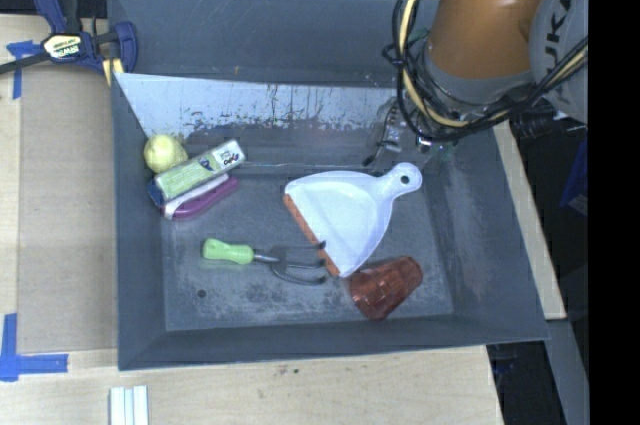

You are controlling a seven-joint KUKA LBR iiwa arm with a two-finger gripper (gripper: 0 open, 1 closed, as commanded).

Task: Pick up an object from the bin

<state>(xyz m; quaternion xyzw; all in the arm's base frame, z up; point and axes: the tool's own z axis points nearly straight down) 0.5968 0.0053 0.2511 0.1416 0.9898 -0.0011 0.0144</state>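
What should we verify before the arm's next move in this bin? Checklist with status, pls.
1. Claw position: above the bin's back right, by the white dustpan's handle end. ok
2. Anything in the claw: cannot tell
3. Dustpan free of neighbours: the green-handled tool's tines touch its orange edge. not ok
4. Clearance between the dustpan's front corner and the reddish cup, which lies on its side there: cannot tell
5. Yellow-green ball, green tube and green-handled tool lie well left of the claw. ok
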